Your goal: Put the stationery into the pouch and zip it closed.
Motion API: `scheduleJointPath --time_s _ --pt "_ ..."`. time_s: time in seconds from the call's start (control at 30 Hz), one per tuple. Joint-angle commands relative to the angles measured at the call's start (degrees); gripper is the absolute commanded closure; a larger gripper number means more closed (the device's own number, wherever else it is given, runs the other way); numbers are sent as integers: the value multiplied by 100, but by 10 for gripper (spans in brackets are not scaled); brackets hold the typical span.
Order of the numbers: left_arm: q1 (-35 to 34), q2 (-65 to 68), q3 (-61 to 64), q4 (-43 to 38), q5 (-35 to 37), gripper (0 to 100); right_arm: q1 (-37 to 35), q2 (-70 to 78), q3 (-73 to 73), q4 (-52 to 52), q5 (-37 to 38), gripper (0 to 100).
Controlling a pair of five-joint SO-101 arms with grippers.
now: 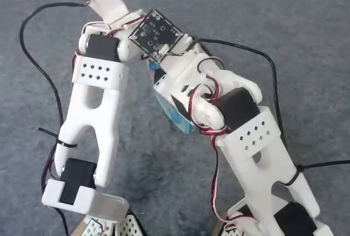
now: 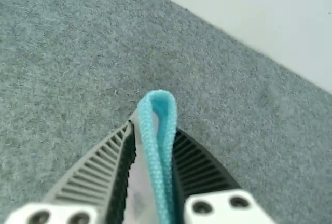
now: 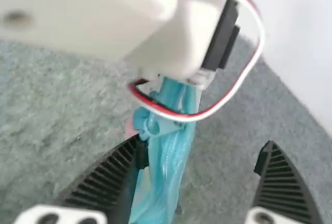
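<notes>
One teal, see-through pouch: left hand clamps its woven loop; right hand gapes.

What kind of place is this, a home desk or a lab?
Most likely a robotics lab bench: two white robot arms with bare wires, a grey felt mat as the work surface, and a plain pale wall behind.
</notes>
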Motion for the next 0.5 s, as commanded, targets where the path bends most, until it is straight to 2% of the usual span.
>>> scheduleJointPath --time_s 0.0,0.13,0.47 --pt "105 352 778 97 35 991 242 -22 -211 -251 -167 730" --pt "105 352 787 105 35 991 295 -22 -202 -259 -176 789" --pt "105 360 787 105 26 991 295 -22 378 -884 -141 794"
